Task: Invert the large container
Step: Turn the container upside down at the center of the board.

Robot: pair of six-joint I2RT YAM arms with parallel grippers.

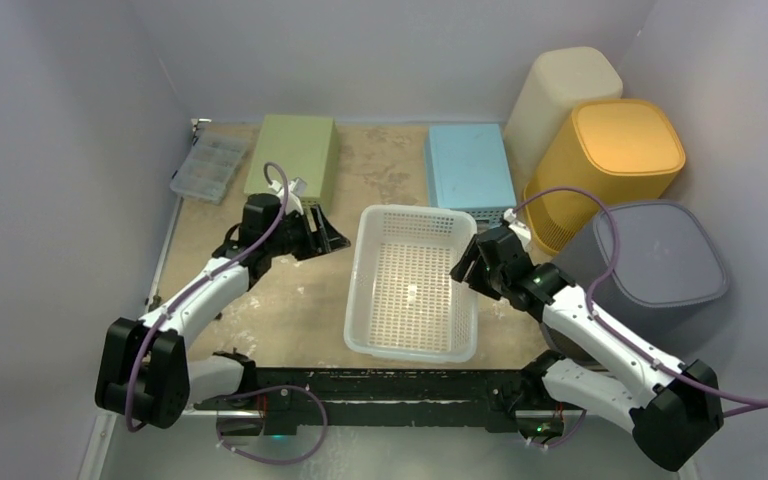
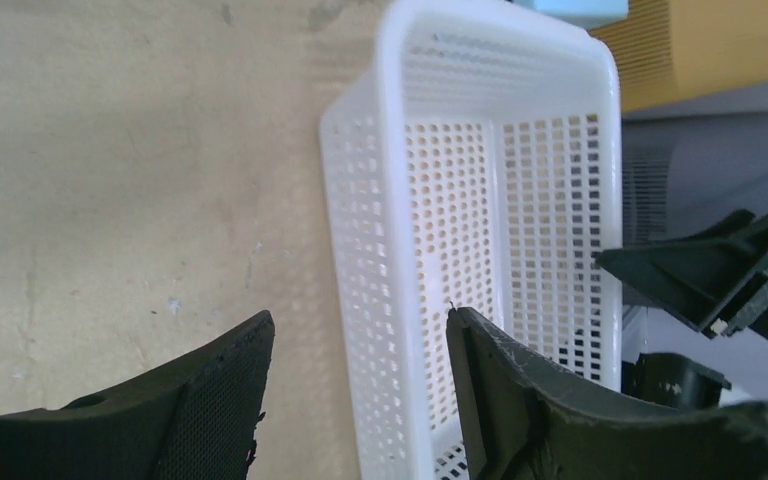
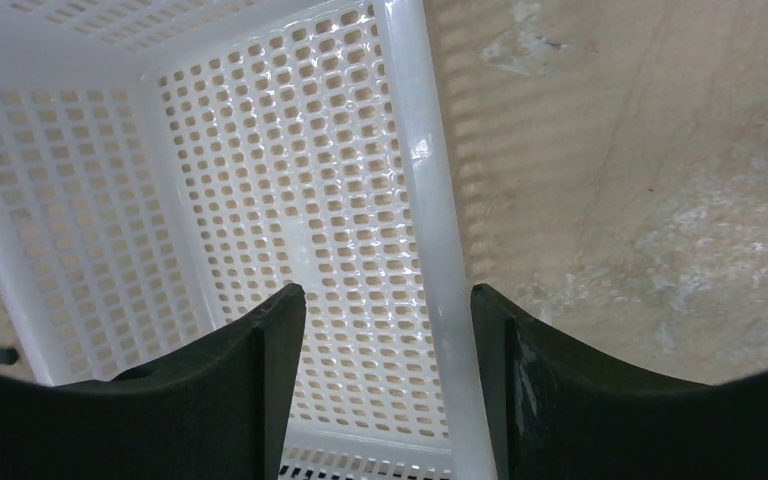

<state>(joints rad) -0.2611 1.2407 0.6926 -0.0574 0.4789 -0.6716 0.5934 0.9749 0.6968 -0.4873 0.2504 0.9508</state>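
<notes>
I note the white mesh basket point(image 1: 412, 283) upright between both arms: right gripper point(image 1: 463, 264) part-open astride its right rim, left gripper point(image 1: 332, 240) open and empty just left of it; I judge both should clamp squarely before rolling.

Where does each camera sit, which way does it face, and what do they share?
Top external: above and behind the bases, looking down on the table; both arms show, left gripper and right gripper either side of the white basket.
Left wrist: on the left arm, facing across the basket's left wall; own fingers at the bottom, right gripper beyond.
Right wrist: on the right arm, looking down at the basket's right rim between its own fingers.
Shared: all see the basket.
</notes>
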